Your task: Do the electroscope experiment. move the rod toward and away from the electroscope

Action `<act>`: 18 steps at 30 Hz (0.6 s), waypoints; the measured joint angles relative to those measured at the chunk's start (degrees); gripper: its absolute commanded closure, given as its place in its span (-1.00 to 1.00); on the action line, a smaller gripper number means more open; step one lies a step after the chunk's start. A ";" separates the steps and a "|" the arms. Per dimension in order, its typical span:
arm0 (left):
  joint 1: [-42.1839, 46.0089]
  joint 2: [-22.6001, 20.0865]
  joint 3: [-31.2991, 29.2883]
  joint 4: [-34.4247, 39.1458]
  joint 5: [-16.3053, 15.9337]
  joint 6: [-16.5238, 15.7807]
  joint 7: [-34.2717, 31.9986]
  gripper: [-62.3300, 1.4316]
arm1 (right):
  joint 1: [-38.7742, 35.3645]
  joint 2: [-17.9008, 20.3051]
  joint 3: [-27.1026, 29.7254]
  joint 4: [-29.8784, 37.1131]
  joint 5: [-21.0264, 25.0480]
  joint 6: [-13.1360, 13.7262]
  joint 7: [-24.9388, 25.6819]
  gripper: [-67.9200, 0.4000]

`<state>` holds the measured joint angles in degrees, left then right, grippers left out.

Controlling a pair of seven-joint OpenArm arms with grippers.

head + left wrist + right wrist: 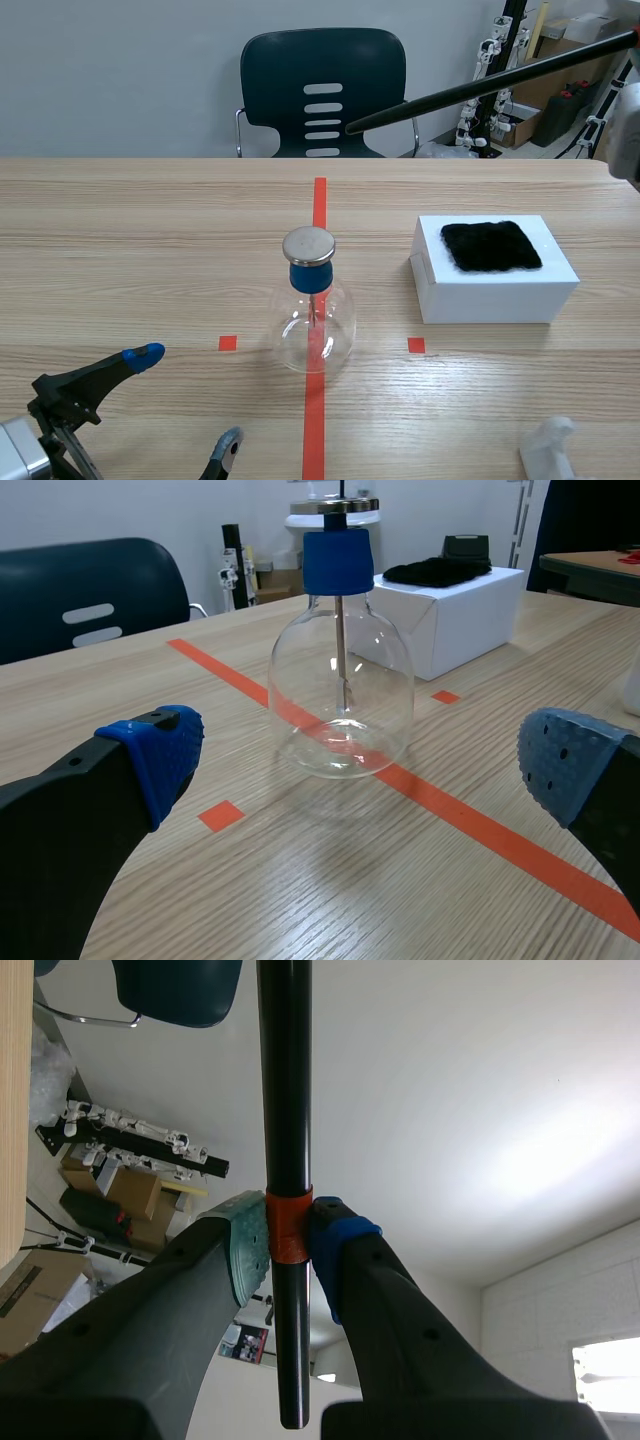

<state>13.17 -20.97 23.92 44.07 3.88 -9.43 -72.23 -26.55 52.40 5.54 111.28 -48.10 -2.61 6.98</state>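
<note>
Scene: electroscope (pixel 314 305) stands on the counter (pixel 150 220). Rod (pixel 480 85) hangs aloft at its 1 o'clock, well apart, judged the away phase.
Left wrist: left gripper (pixel 365 755) gapes empty, electroscope ahead.
Right wrist: right gripper (pixel 290 1240) clamps rod at orange band (pixel 289 1222).

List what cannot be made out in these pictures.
- Scene view: the rod runs off the right edge, so the right gripper holding it is unseen there.
- Scene and left wrist views: leaves of the electroscope too small to tell whether spread.
- Scene view: white object, cut by the bottom edge, unidentifiable.
</note>
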 measured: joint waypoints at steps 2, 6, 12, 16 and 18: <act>0.00 0.00 0.00 0.00 0.00 0.00 0.00 -1.00 | 0.00 0.00 0.00 0.00 0.15 0.02 0.00 0.94; 0.00 0.00 0.00 0.00 0.00 0.00 0.00 -1.00 | 0.00 0.00 0.00 0.00 1.14 0.02 0.00 0.94; 0.00 0.00 0.00 0.00 0.00 0.00 0.00 -1.00 | 0.00 0.00 0.00 0.00 3.61 0.02 -0.50 0.94; 0.00 0.00 0.00 0.00 0.00 0.00 0.00 -1.00 | 0.00 0.00 0.02 0.00 6.12 0.04 -1.09 0.94; 0.00 0.00 0.00 0.00 0.00 0.00 0.00 -1.00 | 0.00 0.00 0.02 0.00 7.37 0.02 -1.68 0.94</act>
<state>13.17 -20.97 23.92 44.07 3.88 -9.43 -72.23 -26.55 52.40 5.56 111.28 -40.73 -2.59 5.30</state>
